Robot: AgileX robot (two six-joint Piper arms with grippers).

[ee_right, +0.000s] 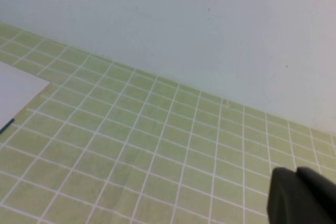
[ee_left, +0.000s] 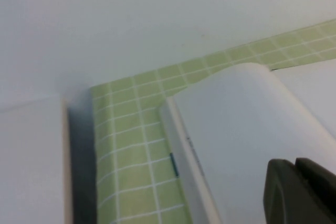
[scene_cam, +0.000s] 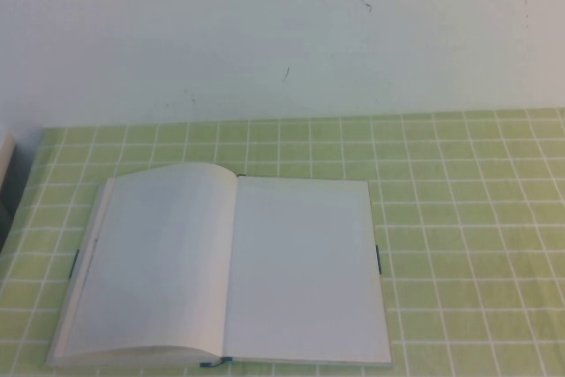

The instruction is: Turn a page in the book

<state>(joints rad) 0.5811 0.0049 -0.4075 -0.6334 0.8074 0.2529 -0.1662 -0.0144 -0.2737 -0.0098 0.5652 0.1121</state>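
An open book (scene_cam: 229, 267) with blank white pages lies flat on the green checked tablecloth at the front centre. Its left page bulges up a little near the spine. Neither arm shows in the high view. My left gripper (ee_left: 296, 169) is shut and empty, held up in front of the book. My right gripper (ee_right: 295, 178) is shut and empty, over bare tablecloth to the right of the book, whose corner (ee_right: 16, 93) shows in the right wrist view.
The green checked tablecloth (scene_cam: 459, 209) covers the table up to a white wall (scene_cam: 265, 33) at the back. A pale box-like object (ee_left: 31, 161) stands at the table's left edge, beside the book.
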